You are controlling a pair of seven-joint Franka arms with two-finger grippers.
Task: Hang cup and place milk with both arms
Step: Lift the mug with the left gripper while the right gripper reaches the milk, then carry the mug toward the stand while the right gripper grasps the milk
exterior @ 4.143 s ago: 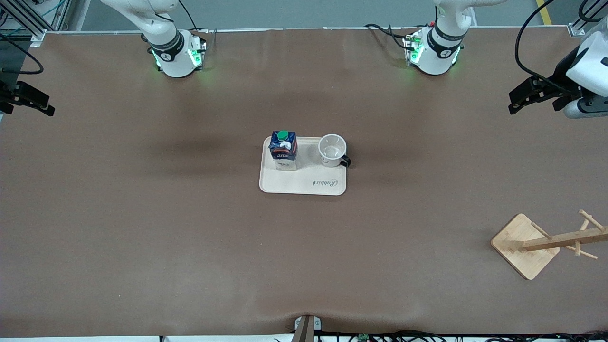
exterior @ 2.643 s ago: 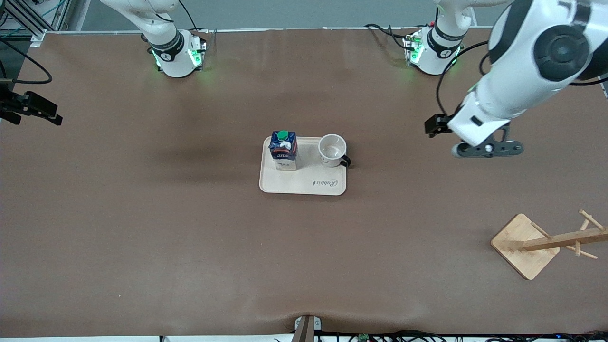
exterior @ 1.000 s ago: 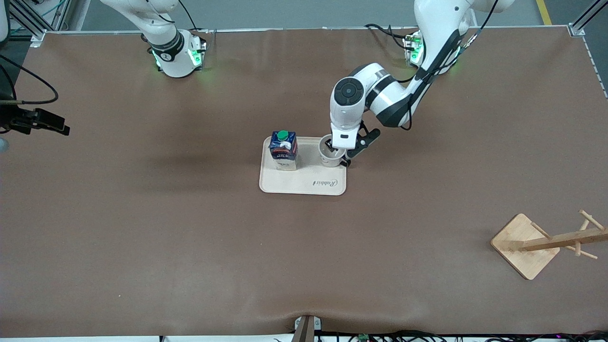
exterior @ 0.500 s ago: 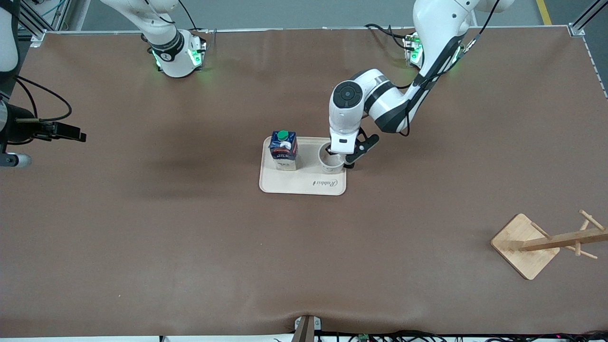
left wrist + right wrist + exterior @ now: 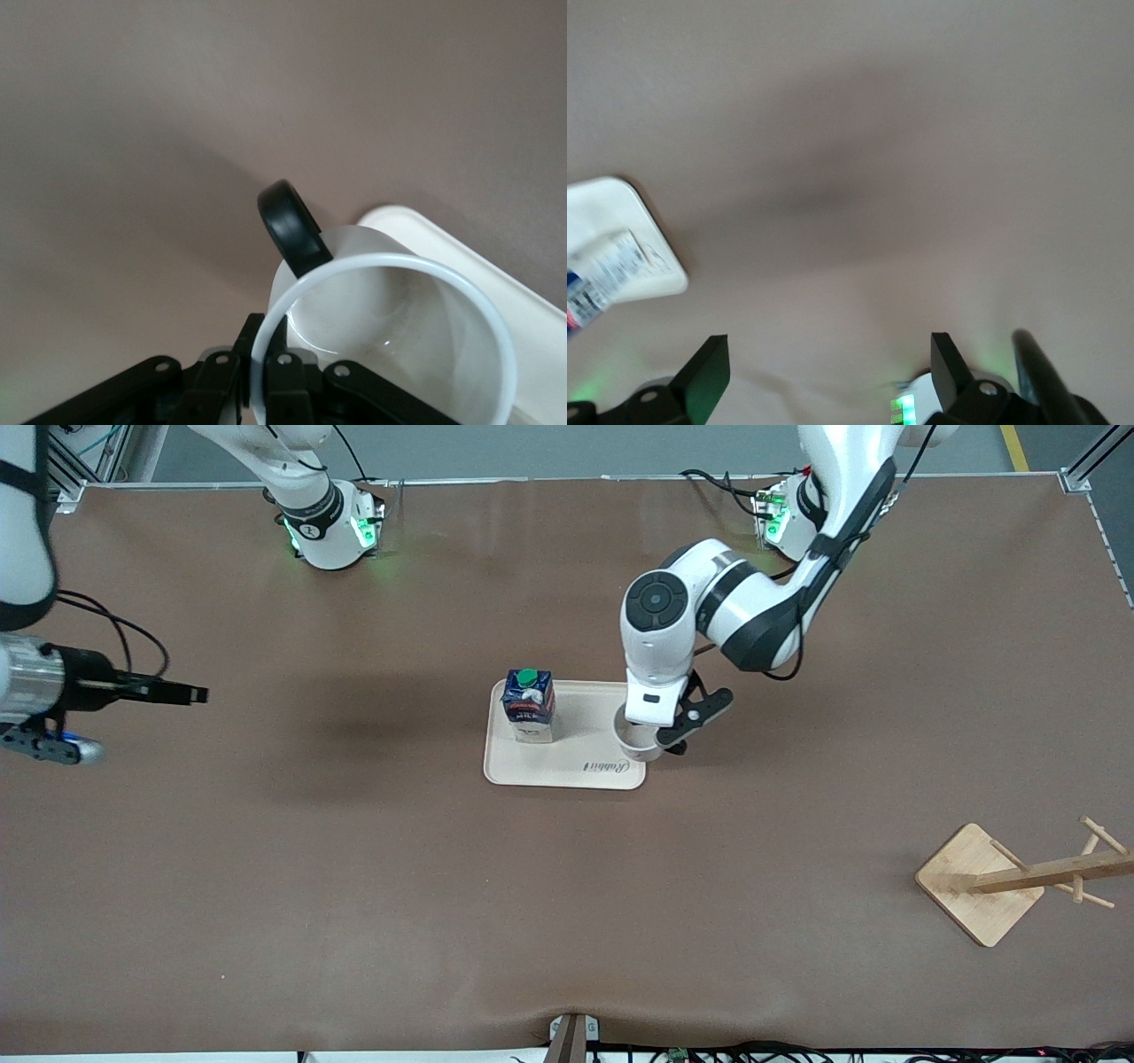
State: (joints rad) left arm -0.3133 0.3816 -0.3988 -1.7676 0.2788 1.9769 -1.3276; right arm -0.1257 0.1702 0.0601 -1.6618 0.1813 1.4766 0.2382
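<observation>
The white cup (image 5: pixel 640 747) hangs just above the corner of the beige tray (image 5: pixel 567 772) at the left arm's end. My left gripper (image 5: pixel 651 731) is shut on its rim. In the left wrist view the fingers (image 5: pixel 288 390) pinch the cup (image 5: pixel 390 336) wall beside the black handle (image 5: pixel 292 226). The milk (image 5: pixel 528 704), a dark blue carton with a green cap, stands upright on the tray. My right gripper (image 5: pixel 190 693) hovers open and empty over bare table toward the right arm's end. In its wrist view the right gripper (image 5: pixel 828 372) faces the tray corner (image 5: pixel 629 221) and the milk (image 5: pixel 589 283).
A wooden cup rack (image 5: pixel 1019 877) stands upright on its square base at the left arm's end, nearer to the front camera than the tray. Brown mat (image 5: pixel 354 868) covers the table. Both arm bases (image 5: pixel 332 527) stand along the top edge.
The left gripper shut on the cup's rim and raised it off the tray, carrying it toward the front camera. The right arm swung inward toward the tray.
</observation>
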